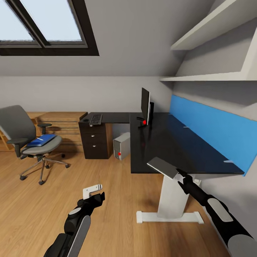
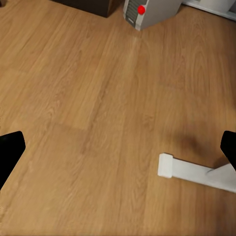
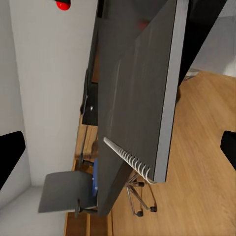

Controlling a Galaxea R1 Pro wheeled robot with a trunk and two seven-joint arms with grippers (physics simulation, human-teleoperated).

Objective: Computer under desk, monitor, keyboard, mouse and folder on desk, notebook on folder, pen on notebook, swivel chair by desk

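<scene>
A: What is the right gripper [image 1: 179,175] doing?

B: It is open around a grey spiral-bound notebook [image 1: 163,167], at the near edge of the black desk [image 1: 171,142]. In the right wrist view the notebook [image 3: 137,93] lies between the dark fingertips [image 3: 11,157], clear of both, with its wire binding plainly visible.

A: And the left gripper [image 1: 93,191]?

B: It hangs low over the wooden floor [image 1: 103,200], holding nothing. In the left wrist view its fingertips [image 2: 10,152] sit at opposite edges with bare floor [image 2: 98,123] between them, so the jaws stand wide apart. The white foot of the desk [image 2: 196,172] lies just beyond.

A: Where are the other things?

B: The monitor [image 1: 145,106] stands upright on the desk, at its far end. The keyboard [image 1: 96,119] lies on the desk's left wing, above the dark drawer unit [image 1: 93,141]. The computer [image 1: 121,145] sits on the floor under the desk, just beside the drawers; the left wrist view catches it too [image 2: 147,11]. The swivel chair [image 1: 30,141] stands well apart from the desk, to the left, with the blue folder [image 1: 41,140] lying on its seat.

A: The mouse and pen?

B: A small dark thing sits by the keyboard, too small to identify. There is something pale on the folder, but I cannot tell what.
</scene>
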